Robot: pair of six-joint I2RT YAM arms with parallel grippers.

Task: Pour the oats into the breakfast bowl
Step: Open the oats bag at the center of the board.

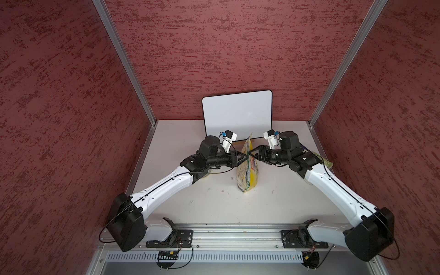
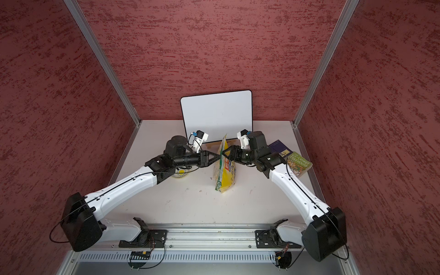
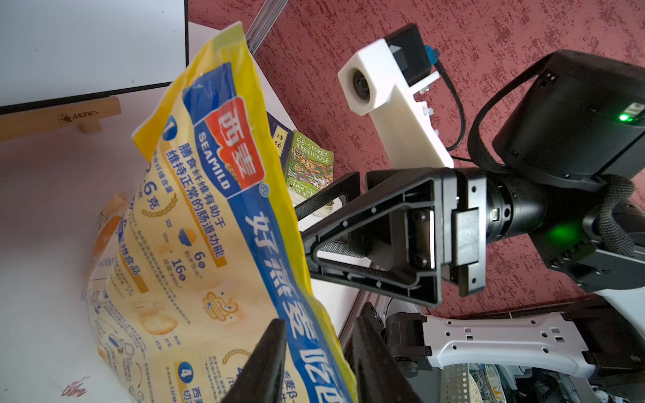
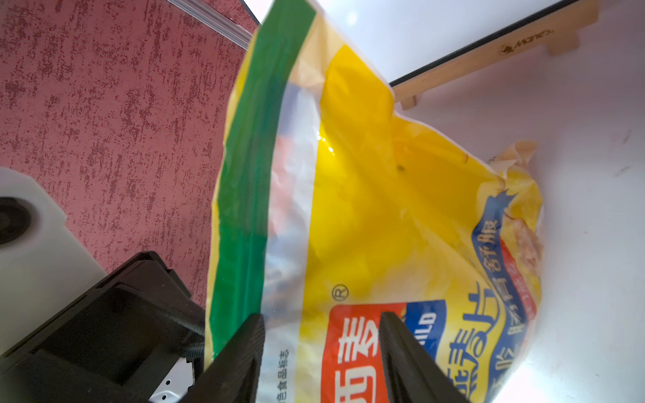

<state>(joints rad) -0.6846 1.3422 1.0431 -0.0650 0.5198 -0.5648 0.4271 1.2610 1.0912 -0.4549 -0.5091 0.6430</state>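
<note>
Table front: bare table (image 1: 214, 204), a few small marks, nothing stood here.
Oats pouch: the oats pouch (image 1: 247, 177) stands on its base at mid-table, top leaning towards the back. No oats can be seen outside it.
Breakfast bowl: the breakfast bowl (image 2: 182, 173) sits under the left forearm, well apart from the pouch and largely hidden. In my judgement the pouring has not begun.
Left gripper: the left gripper (image 3: 319, 319) comes in from the side, fingers narrowly apart with the pouch's upper edge between them. No clamp is evident, since the thin film does not fill the gap.
Right gripper: the right gripper (image 4: 321, 315) faces it from the opposite side, fingers spread wider and aimed at the printed face beside the green strip. Contact cannot be confirmed.
Purpose, as judged: the two sides are approached so the mouth can be pulled open.
Books: green book (image 2: 299, 165) and blue book (image 2: 278, 146) lie by the right arm, clear of the work.
Rear: white board (image 1: 237, 114) on a wooden stand (image 3: 59, 120).
</note>
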